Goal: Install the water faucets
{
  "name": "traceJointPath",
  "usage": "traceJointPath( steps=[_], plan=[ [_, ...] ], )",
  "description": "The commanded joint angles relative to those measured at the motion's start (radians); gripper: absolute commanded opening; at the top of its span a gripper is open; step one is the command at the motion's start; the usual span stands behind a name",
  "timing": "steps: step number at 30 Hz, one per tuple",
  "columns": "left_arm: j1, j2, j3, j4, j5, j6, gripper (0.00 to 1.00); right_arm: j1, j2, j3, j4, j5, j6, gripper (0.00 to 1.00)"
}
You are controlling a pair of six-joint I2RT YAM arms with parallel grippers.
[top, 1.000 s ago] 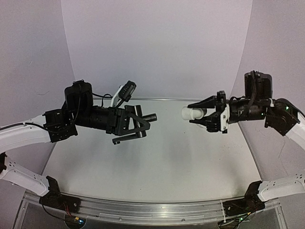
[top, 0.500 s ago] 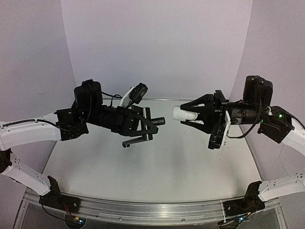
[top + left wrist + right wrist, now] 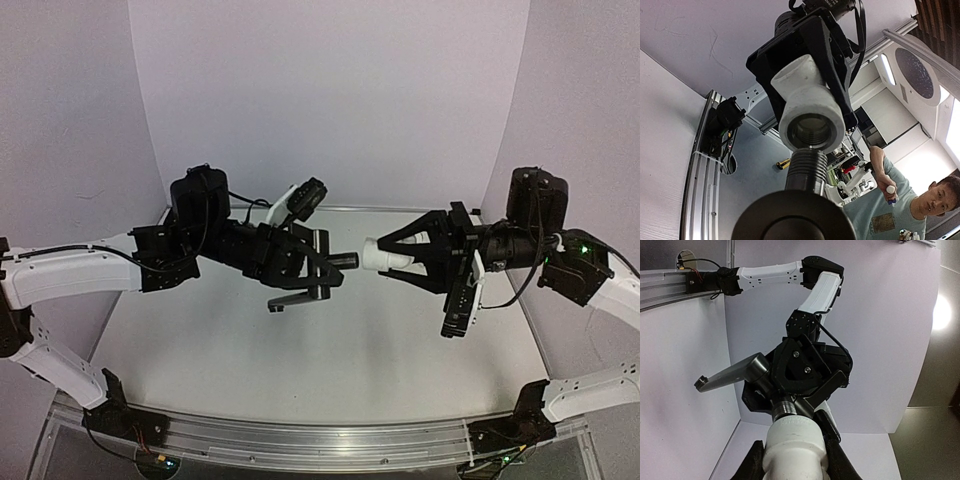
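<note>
Closing the gap this past second, I've brought the faucet, clamped in my left gripper, thread-first right to the mouth of the fitting that my right gripper grasps, so screwing-in looks next.

Faucet L, fitting R; end to end above table.

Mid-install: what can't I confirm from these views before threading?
- Thread engagement: too small in the top view; in the right wrist view the white fitting covers the tip of the faucet.
- Grip of the left claw: left wrist view, faucet body blocks it.
- Fitting's rear end: right wrist view, cut off by the bottom edge.
</note>
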Motion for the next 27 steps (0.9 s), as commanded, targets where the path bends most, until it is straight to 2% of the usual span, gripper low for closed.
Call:
traceJointPath(
  steps=[1, 9, 15, 19, 27],
  plan=[
    [-0.019, -0.005, 0.095, 0.030, 0.030, 0.028, 0.00, 0.006, -0.020, -0.006, 0.050, -0.034, -0.040, 0.00],
    [-0.042, 0.012, 0.129, -0.036, 0.027, 0.065, 0.00, 0.006, -0.012, 0.012, -0.037, -0.059, -0.098, 0.00],
    [-0.043, 0.004, 0.140, -0.089, -0.047, 0.089, 0.00, 0.011, -0.013, 0.008, -0.063, -0.076, -0.131, 0.00],
    [-0.044, 0.007, 0.149, -0.129, -0.086, 0.106, 0.00, 0.018, -0.008, 0.013, -0.064, -0.065, -0.115, 0.00],
    [-0.052, 0.027, 0.171, -0.167, -0.070, 0.134, 0.00, 0.021, -0.003, 0.023, -0.062, -0.049, -0.079, 0.00]
  ],
)
